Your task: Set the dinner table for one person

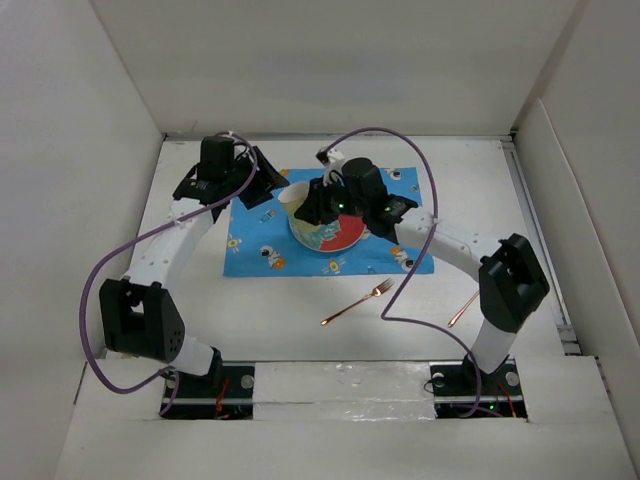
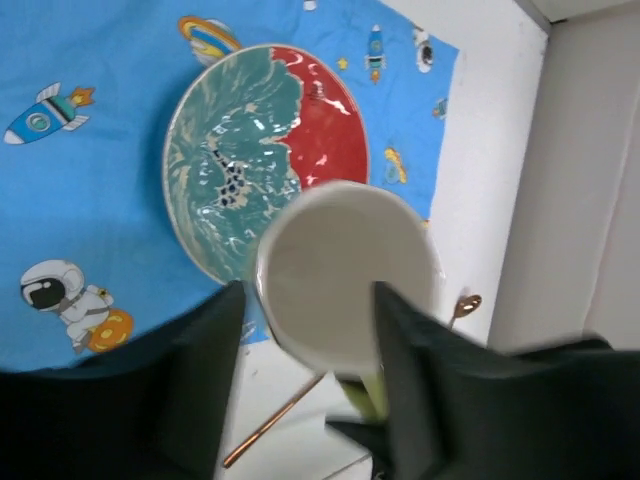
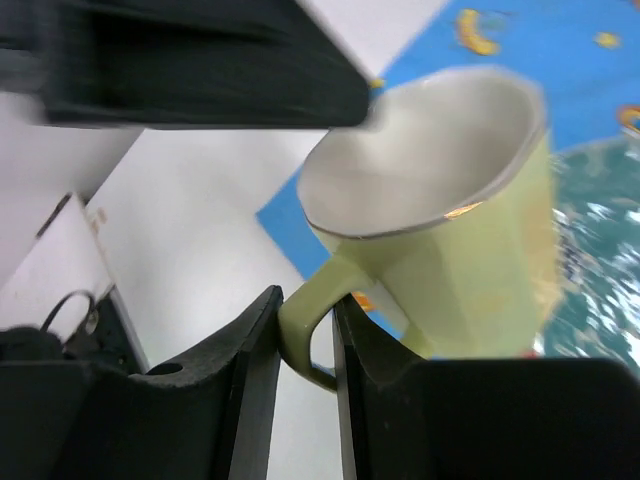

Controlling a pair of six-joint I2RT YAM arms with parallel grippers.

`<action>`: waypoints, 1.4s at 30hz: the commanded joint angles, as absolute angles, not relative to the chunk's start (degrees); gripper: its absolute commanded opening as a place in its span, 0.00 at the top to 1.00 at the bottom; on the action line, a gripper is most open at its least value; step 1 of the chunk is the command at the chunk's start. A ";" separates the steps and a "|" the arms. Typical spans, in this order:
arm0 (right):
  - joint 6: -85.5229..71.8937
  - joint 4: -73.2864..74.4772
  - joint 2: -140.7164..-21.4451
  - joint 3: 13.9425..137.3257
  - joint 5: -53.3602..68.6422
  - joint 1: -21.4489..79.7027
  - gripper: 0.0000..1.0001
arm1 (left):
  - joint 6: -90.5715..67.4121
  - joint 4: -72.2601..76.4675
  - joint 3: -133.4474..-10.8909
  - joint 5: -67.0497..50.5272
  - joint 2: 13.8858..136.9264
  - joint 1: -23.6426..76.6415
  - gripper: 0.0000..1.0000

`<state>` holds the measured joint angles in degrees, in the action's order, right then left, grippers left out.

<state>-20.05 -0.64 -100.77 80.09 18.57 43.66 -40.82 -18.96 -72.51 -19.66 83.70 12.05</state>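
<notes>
A pale green mug point(image 1: 295, 200) with a white inside hangs tilted over the left edge of the red and teal plate point(image 1: 340, 238), which lies on the blue cartoon mat point(image 1: 260, 250) on the white dinner table point(image 1: 300, 330). My right gripper point(image 3: 305, 310) is shut on the handle of the mug point(image 3: 450, 250). My left gripper point(image 2: 308, 290) is open right above the mug point(image 2: 330, 250), one finger beside its rim and one over its mouth. A copper fork point(image 1: 357, 302) and a copper spoon point(image 1: 463, 309) lie on the table in front of the mat.
White walls close in the table on the left, back and right. A purple cable loops from each arm over the table. In the left wrist view the fork handle point(image 2: 270, 425) and spoon bowl point(image 2: 465, 305) show beyond the mat point(image 2: 90, 180).
</notes>
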 commanded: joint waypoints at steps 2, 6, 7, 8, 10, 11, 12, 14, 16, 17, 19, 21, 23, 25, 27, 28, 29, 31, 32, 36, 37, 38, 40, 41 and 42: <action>-27.24 -12.64 -95.11 75.51 22.85 37.63 1.00 | -38.76 -14.68 -78.83 -21.89 82.35 12.13 0.42; -29.18 -16.25 -92.91 72.08 24.17 32.53 1.00 | -36.74 -15.64 -82.87 -22.50 82.97 12.13 0.35; -29.44 -16.69 -92.64 71.64 24.34 31.30 1.00 | -36.22 -16.25 -84.10 -21.89 82.79 12.13 0.36; -30.23 -18.35 -92.46 71.11 24.78 28.85 1.00 | -35.34 -16.35 -84.37 -21.62 82.62 12.13 0.37; -30.85 -19.51 -92.37 70.23 25.40 26.55 1.00 | -34.63 -16.78 -84.11 -20.75 81.92 12.13 0.40; -30.76 -20.56 -92.46 70.05 24.88 24.37 1.00 | -34.28 -16.79 -83.76 -20.74 81.74 12.13 0.45; -30.76 -21.26 -92.37 69.79 24.26 23.21 1.00 | -33.93 -16.70 -83.06 -20.83 81.39 12.13 0.48; -30.94 -22.67 -93.25 70.13 24.26 20.75 1.00 | -33.93 -16.08 -80.25 -21.44 80.60 12.13 0.48; -31.11 -23.81 -94.91 70.92 23.21 17.41 1.00 | -33.84 -15.30 -77.02 -22.14 79.55 12.13 0.49; -31.11 -24.60 -95.70 71.45 22.86 16.45 1.00 | -33.84 -14.94 -75.77 -22.32 79.11 12.13 0.50; -31.11 -24.87 -98.68 72.68 20.75 13.82 1.00 | -33.93 -14.07 -72.71 -23.20 77.97 12.13 0.50; -30.67 -25.05 -100.97 75.31 19.87 12.22 1.00 | -33.58 -14.32 -71.55 -23.29 77.70 12.13 0.50; -30.24 -24.79 -104.22 78.29 19.34 10.99 1.00 | -33.14 -14.41 -70.14 -23.64 77.26 12.13 0.50; -29.36 -23.74 -106.16 80.58 18.28 10.28 1.00 | -33.05 -14.59 -69.18 -23.90 76.99 12.13 0.51; -27.86 -21.80 -108.97 84.09 17.41 9.67 1.00 | -32.61 -14.68 -68.73 -23.82 76.73 12.13 0.51; -27.25 -21.27 -109.85 85.07 17.05 9.67 1.00 | -32.52 -14.76 -68.21 -23.99 76.55 12.13 0.51; -26.46 -20.23 -110.65 85.86 16.88 9.15 1.00 | -32.35 -14.77 -68.03 -24.08 76.20 12.13 0.50; -25.67 -19.43 -112.49 87.71 15.74 9.14 1.00 | -32.17 -14.77 -66.98 -23.91 75.68 12.13 0.50; -25.40 -19.42 -113.11 88.15 15.65 8.53 1.00 | -32.08 -14.77 -66.62 -23.82 75.33 12.13 0.50; -25.14 -18.64 -115.31 90.79 16.08 7.29 1.00 | -31.38 -15.47 -65.13 -23.64 74.18 12.13 0.50; -24.88 -18.63 -115.75 91.31 15.74 6.77 1.00 | -31.29 -15.47 -64.60 -23.47 73.83 12.13 0.50; -24.53 -18.46 -116.10 91.41 15.56 6.77 1.00 | -31.20 -15.64 -64.25 -23.47 73.65 12.13 0.50; -24.26 -17.76 -116.80 91.67 15.73 6.77 1.00 | -31.20 -15.64 -63.37 -23.38 73.13 12.13 0.50; -23.91 -17.14 -116.89 91.32 15.47 6.77 1.00 | -31.03 -15.64 -63.11 -23.38 72.95 12.13 0.50; -23.73 -16.79 -116.72 90.97 14.95 6.77 1.00 | -31.03 -15.73 -62.93 -23.29 72.86 12.13 0.50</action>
<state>-25.96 -11.79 -118.67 87.31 16.16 7.18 -32.40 -16.34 -63.90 -22.90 75.18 12.03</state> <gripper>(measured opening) 0.286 0.498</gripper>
